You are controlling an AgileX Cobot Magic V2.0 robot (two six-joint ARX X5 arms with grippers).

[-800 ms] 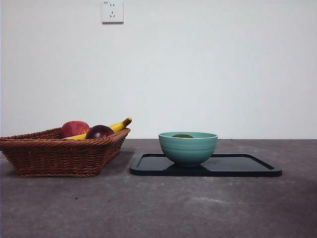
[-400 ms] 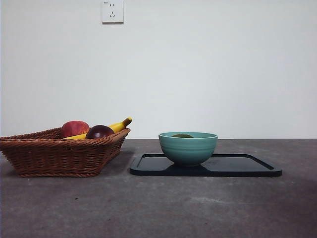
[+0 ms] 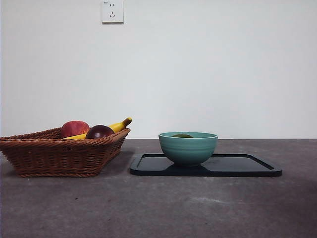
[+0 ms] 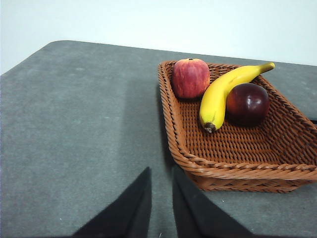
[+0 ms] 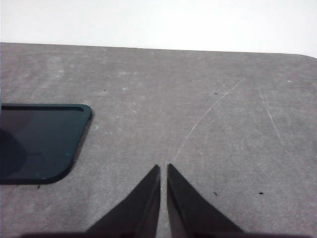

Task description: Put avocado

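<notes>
Avocado [image 3: 183, 135] in bowl [image 3: 187, 148] (tray [image 3: 247, 166] beneath)

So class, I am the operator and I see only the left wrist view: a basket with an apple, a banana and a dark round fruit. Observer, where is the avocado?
Observer: In the front view, the avocado sits inside a green bowl.
Operator: What is the bowl on?
Observer: A black tray, beside the basket.
Operator: Where is the right claw?
Observer: The right claw hangs above bare table, with the tray's corner off to one side, holding nothing.
</notes>
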